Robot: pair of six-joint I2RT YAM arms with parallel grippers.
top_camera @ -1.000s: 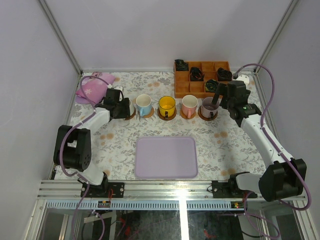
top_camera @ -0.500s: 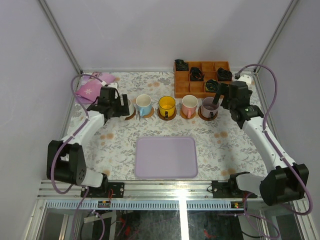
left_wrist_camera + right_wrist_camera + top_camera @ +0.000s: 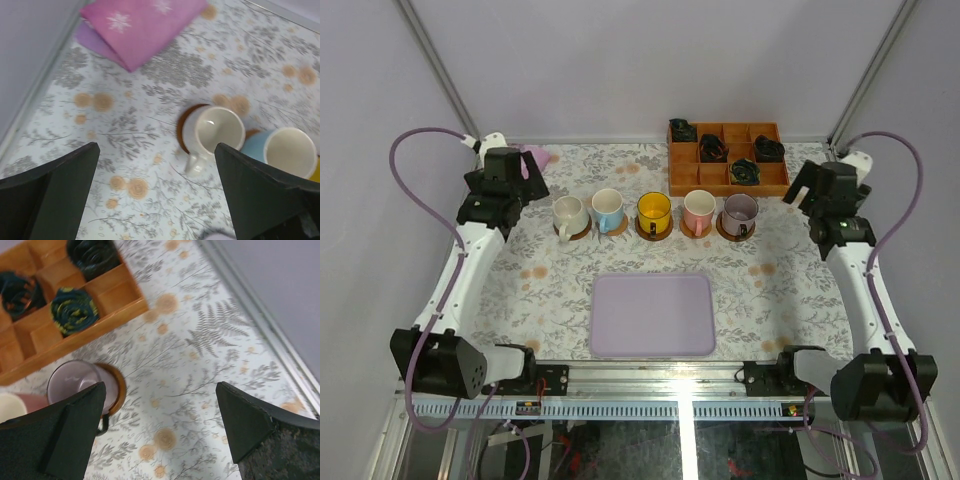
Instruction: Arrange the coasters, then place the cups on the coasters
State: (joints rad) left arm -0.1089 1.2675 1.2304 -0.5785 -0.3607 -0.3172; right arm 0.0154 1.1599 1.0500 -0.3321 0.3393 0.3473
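Observation:
Five cups stand in a row across the table, each on a brown coaster: cream (image 3: 568, 214), blue (image 3: 607, 209), yellow (image 3: 653, 211), pink (image 3: 698, 209) and purple (image 3: 739, 211). My left gripper (image 3: 505, 197) hangs open and empty, left of the cream cup and apart from it. In the left wrist view, the left gripper (image 3: 156, 150) is above bare cloth, with the cream cup (image 3: 219, 131) on its coaster (image 3: 184, 126) and the blue cup (image 3: 287, 152) to the right. My right gripper (image 3: 825, 195) is open and empty, right of the purple cup (image 3: 75, 382) on its coaster (image 3: 117, 385).
A lavender tray (image 3: 652, 315) lies at the front middle. An orange-brown compartment box (image 3: 725, 158) with dark rolled items sits behind the cups. A pink cloth (image 3: 140, 25) lies at the back left corner. Enclosure walls stand close on both sides.
The left gripper opened wide, let go of the cream cup and drew back up and to the left. The right gripper pulled away to the right from the purple cup.

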